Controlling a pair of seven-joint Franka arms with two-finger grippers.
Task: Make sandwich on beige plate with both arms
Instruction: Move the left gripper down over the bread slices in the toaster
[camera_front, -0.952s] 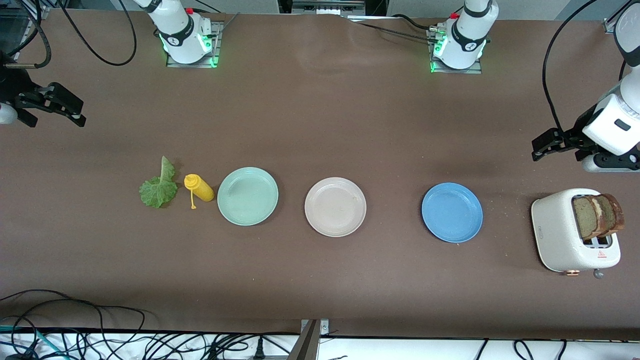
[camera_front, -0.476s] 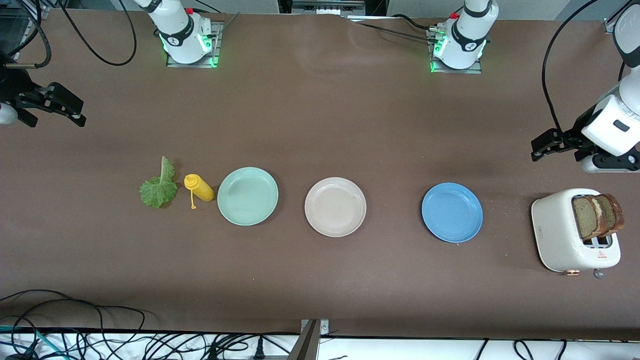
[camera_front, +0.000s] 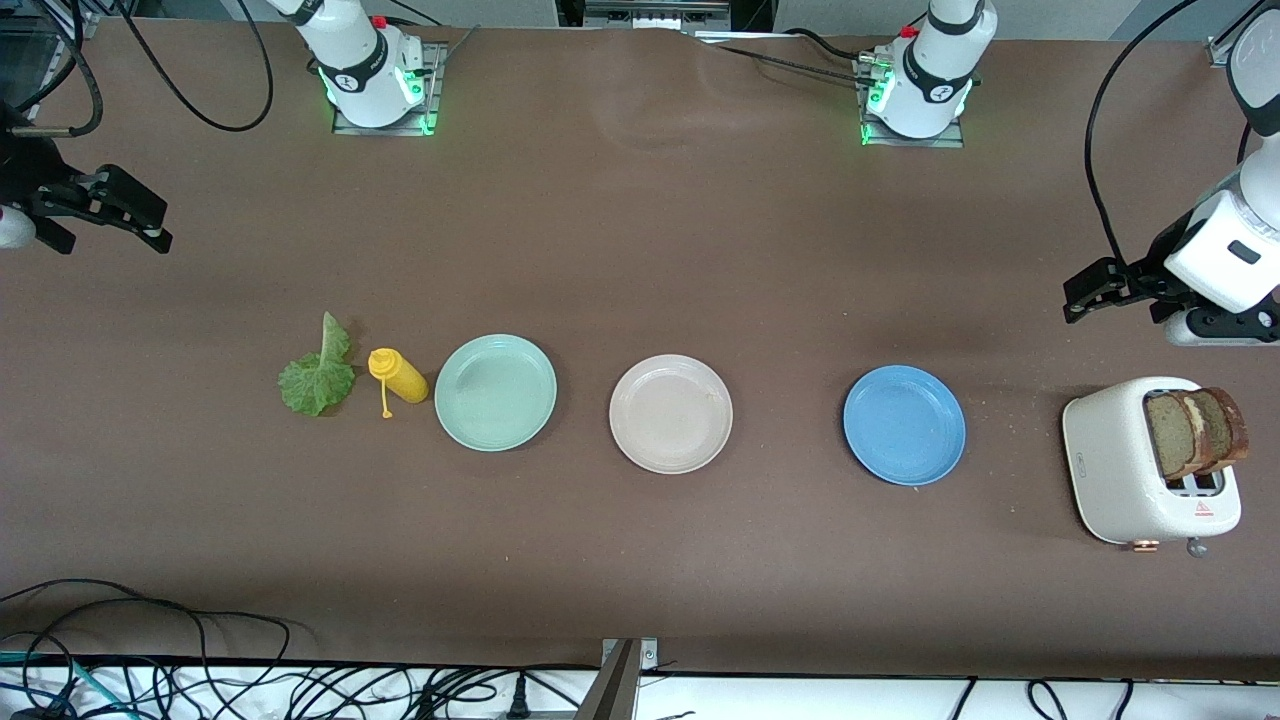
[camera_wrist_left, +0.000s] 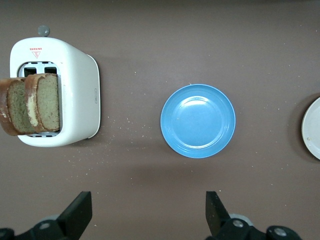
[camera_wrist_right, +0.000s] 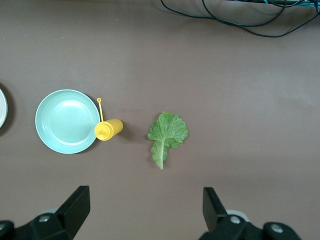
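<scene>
The beige plate (camera_front: 670, 413) lies bare in the middle of the row of plates. Two brown bread slices (camera_front: 1195, 432) stand in the white toaster (camera_front: 1120, 470) at the left arm's end of the table. They also show in the left wrist view (camera_wrist_left: 32, 102). The green lettuce leaf (camera_front: 317, 378) lies flat toward the right arm's end and shows in the right wrist view (camera_wrist_right: 167, 132). My left gripper (camera_front: 1115, 310) is open and empty, up over bare table beside the toaster (camera_wrist_left: 75, 95). My right gripper (camera_front: 112, 240) is open and empty, up over the table's right-arm end.
A blue plate (camera_front: 904, 425) lies between the beige plate and the toaster. A mint-green plate (camera_front: 495, 391) lies beside the beige plate toward the right arm's end. A yellow mustard bottle (camera_front: 398, 375) lies on its side between the mint-green plate and the lettuce. Cables run along the table's front edge.
</scene>
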